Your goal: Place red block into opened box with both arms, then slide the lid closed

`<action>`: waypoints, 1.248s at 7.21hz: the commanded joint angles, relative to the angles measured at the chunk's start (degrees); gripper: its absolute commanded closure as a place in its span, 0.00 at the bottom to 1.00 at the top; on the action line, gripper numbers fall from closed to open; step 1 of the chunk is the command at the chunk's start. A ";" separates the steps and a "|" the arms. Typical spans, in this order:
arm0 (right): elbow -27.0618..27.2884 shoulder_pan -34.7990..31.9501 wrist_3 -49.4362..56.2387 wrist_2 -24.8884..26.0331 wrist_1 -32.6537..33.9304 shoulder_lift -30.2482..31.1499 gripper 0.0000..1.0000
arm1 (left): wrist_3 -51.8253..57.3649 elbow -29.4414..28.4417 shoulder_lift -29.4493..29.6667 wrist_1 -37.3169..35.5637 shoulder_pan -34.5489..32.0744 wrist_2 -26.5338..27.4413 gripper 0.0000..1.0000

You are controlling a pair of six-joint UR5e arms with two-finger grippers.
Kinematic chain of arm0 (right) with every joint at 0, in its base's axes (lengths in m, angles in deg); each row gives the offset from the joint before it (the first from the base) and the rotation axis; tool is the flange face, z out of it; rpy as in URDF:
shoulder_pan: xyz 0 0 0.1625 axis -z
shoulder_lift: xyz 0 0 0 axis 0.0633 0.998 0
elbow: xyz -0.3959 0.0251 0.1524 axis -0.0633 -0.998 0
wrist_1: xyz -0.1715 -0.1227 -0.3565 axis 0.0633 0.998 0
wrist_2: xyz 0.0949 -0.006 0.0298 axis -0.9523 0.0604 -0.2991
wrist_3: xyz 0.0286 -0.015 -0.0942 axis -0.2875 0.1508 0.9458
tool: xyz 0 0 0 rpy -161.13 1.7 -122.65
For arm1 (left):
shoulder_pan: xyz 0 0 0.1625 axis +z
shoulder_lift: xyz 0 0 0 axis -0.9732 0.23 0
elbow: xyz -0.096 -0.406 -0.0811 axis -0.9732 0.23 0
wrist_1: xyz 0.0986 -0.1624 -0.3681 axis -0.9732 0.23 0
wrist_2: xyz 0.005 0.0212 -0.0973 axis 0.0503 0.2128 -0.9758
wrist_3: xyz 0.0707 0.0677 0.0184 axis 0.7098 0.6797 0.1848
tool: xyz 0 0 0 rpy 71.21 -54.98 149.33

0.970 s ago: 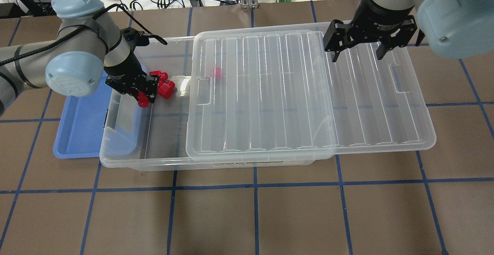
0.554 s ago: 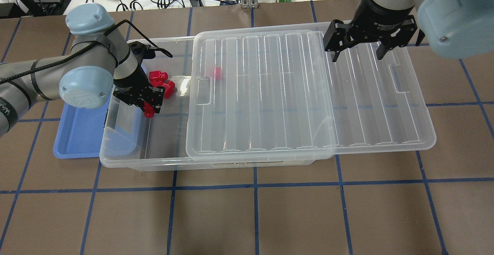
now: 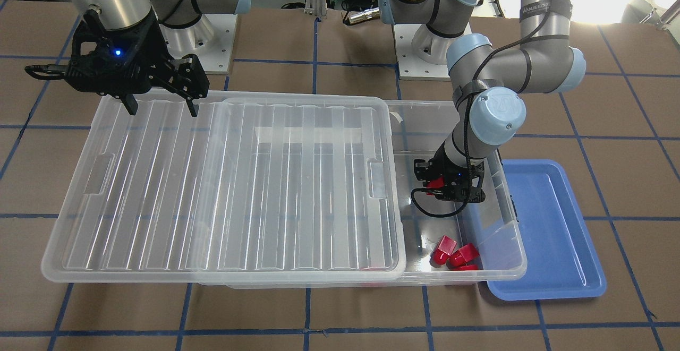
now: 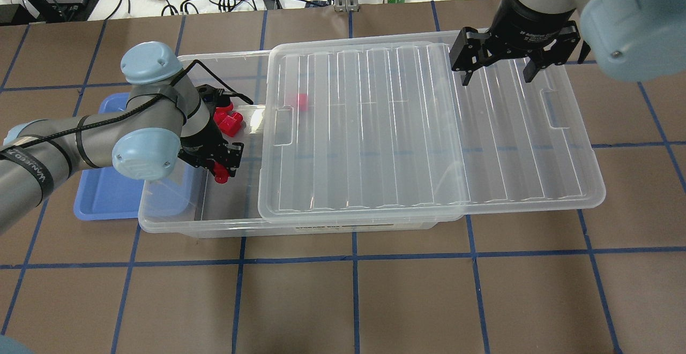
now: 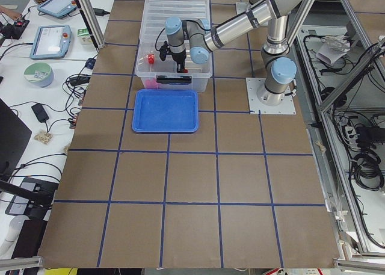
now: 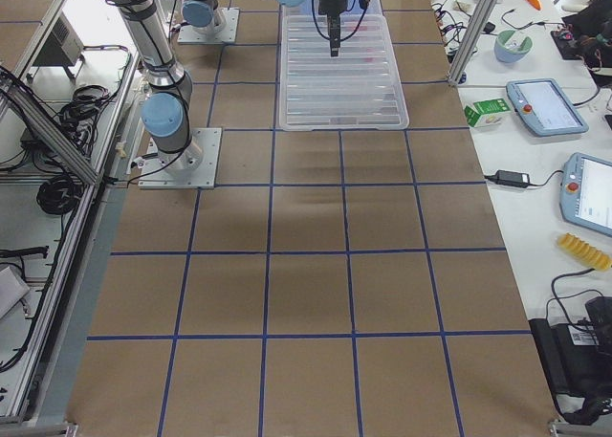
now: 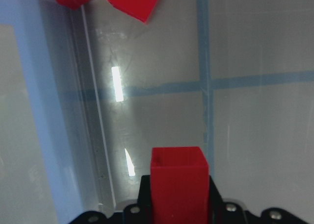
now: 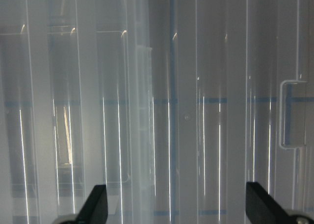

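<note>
1. Red block [image 4: 220, 173] is pinched between the left gripper's [image 4: 218, 167] fingers, inside the box's [image 4: 161, 221] uncovered end, apparently just above its floor.
2. The lid [image 4: 375, 129] covers the rest and overhangs the box's opposite end.
3. The right gripper [image 4: 498, 76] is spread wide above the lid's far edge.
4. Other red blocks [image 4: 228, 121] lie by the box's far edge.

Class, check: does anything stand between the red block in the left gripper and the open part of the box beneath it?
Nothing visible. The left gripper holds the red block over the box's uncovered end; the lid covers only the rest, and the other red blocks lie aside.
</note>
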 commanded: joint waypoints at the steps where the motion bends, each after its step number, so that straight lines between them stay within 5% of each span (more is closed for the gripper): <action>1: 0.00 0.16 0.21 -0.10 0.28 0.00 0.00 | -0.07 0.41 0.60 -1.05 -0.30 0.16 0.27; 2: -0.09 0.77 0.82 0.33 0.20 -0.09 0.00 | 0.46 -0.46 0.34 -1.31 0.14 0.16 0.00; 4: -1.57 7.94 6.58 -0.28 -0.94 0.00 0.00 | -0.24 -5.36 -1.94 2.87 -0.12 0.59 0.00; 6: -1.32 17.07 19.55 -0.37 -1.21 -0.26 0.00 | -0.77 -14.05 -5.53 15.77 -1.00 0.34 0.00; 9: 2.61 26.77 36.99 0.42 0.54 -1.75 0.00 | -0.86 -18.57 -10.11 22.76 -1.09 0.51 0.00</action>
